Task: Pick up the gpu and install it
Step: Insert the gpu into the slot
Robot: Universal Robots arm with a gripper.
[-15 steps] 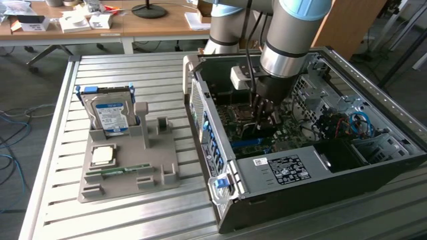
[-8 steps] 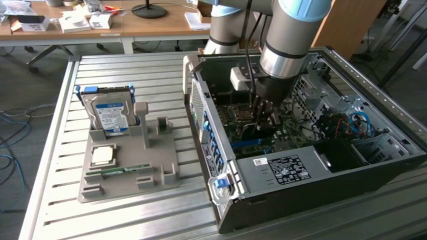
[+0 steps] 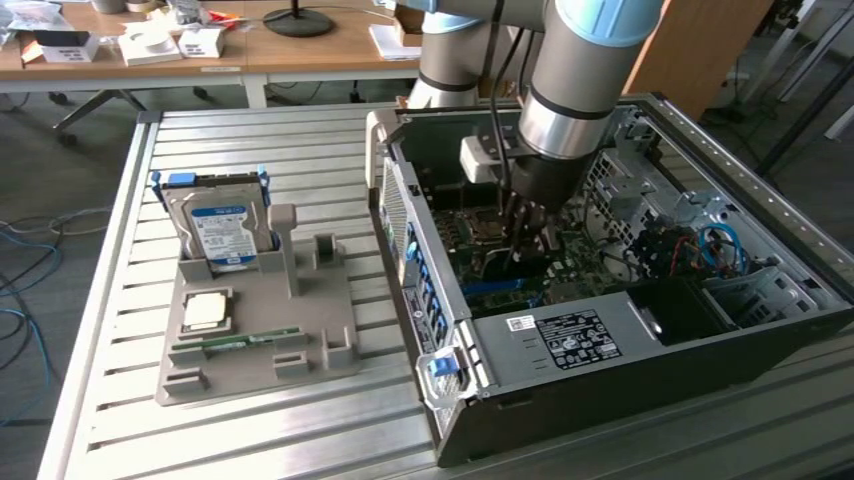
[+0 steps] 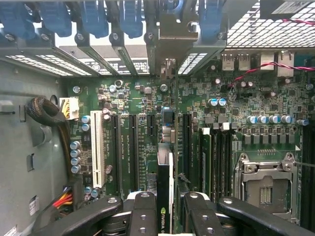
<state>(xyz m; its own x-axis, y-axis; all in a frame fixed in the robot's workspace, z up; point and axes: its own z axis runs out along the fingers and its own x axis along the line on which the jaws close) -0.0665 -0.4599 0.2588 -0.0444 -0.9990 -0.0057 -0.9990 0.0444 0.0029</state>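
Gpu [image 4: 164, 189] sitting edge-on between fingers [image 4: 142, 209], poised over motherboard [image 4: 128, 98] slots inside computer case [image 3: 601, 400]; you can't tell whether it's seated. Your tool [image 4: 170, 206] clamping gpu from both sides. Your arm [image 3: 581, 70] reaching straight down into open case. Hard drive [image 3: 220, 225] standing in grey holder [image 3: 320, 330] on worktop [image 3: 240, 150], exterior view's left.
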